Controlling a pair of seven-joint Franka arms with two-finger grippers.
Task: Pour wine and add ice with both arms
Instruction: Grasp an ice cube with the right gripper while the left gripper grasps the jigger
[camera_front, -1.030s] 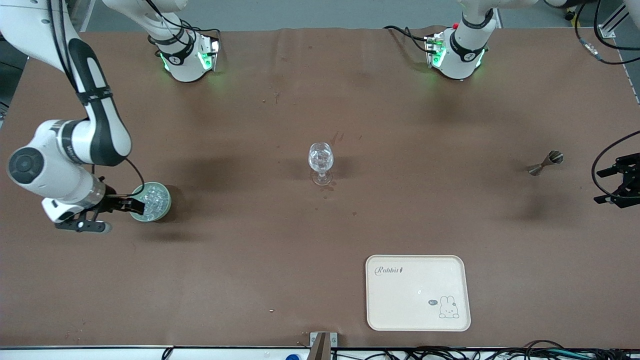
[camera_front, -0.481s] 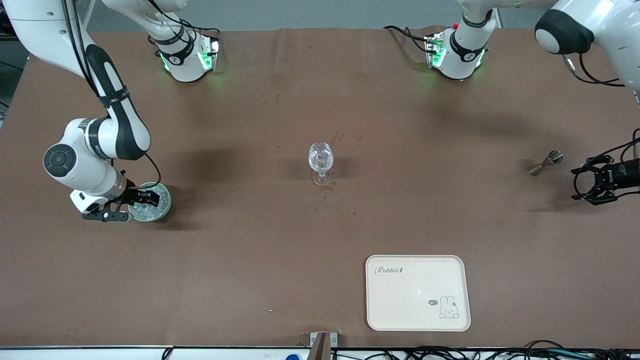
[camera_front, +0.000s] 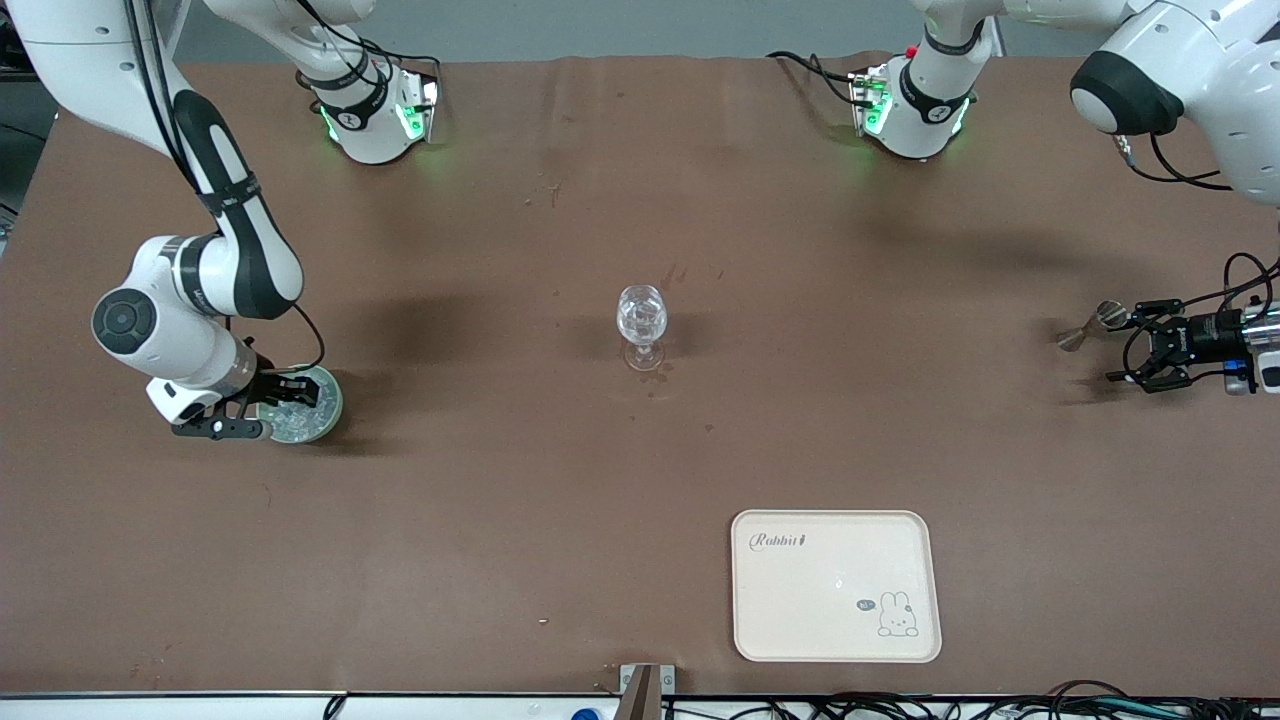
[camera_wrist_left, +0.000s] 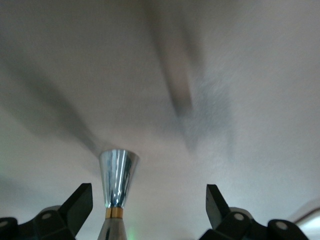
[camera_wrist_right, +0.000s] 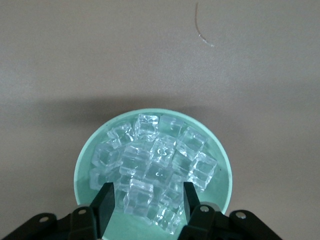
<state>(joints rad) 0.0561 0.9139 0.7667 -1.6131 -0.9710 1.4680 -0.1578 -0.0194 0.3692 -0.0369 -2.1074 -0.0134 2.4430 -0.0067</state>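
Front view: brown worktop (camera_front: 500, 520) with a stemmed glass (camera_front: 641, 322) upright near the middle, some clear cubes inside it. Toward the right arm's end, a pale green bowl (camera_front: 318, 405) heaped with ice (camera_front: 300, 412). Right claw (camera_front: 282, 392) low over the bowl, fingers spread, nothing pinched. Toward the left arm's end, a metal jigger (camera_front: 1092, 326) standing upright on the worktop. Left claw (camera_front: 1135, 343) just beside the jigger, slanting down, fingers spread, nothing held. Nearer the camera than the glass, a cream tray (camera_front: 836, 585) with a rabbit drawing, flat on the worktop.

Left wrist view: jigger (camera_wrist_left: 117, 185) between the 2 spread fingers (camera_wrist_left: 77, 205) of the left claw (camera_wrist_left: 147, 207), closer to 1 finger than the other, touching neither. A gold band visible at the jigger's waist. Blurred shadows over the worktop (camera_wrist_left: 240, 75).

Right wrist view: bowl (camera_wrist_right: 100, 145) seen from above, ice (camera_wrist_right: 155, 165) piled in it as many small clear cubes. The 2 fingers (camera_wrist_right: 106, 202) of the right claw (camera_wrist_right: 147, 202) spread over the pile at the bowl's edge, a few cubes lying between them, none clamped. Bare worktop (camera_wrist_right: 75, 60) around the bowl.
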